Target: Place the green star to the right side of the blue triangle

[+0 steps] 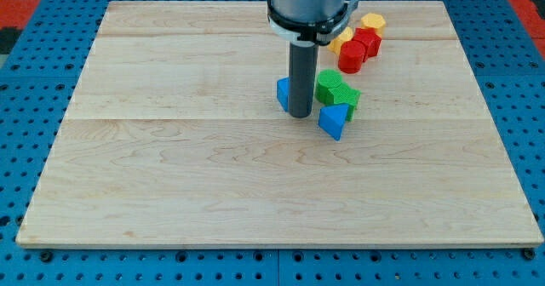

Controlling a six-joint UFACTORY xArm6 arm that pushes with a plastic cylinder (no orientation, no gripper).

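Observation:
The green star (pixel 345 95) lies right of the board's middle, touching the upper right of the blue triangle (pixel 334 120). A second green block (pixel 328 83) sits just above and left of the star, against it. My tip (pixel 300 115) rests on the board left of the blue triangle and the green blocks, a small gap from them. A blue block (pixel 283 93) is partly hidden behind the rod on its left.
Near the view's top right are a red block (pixel 352 56), another red block (pixel 367 41), a yellow block (pixel 372 21) and a yellow block (pixel 343 37). The wooden board (pixel 170 150) sits on a blue pegboard table (pixel 25 107).

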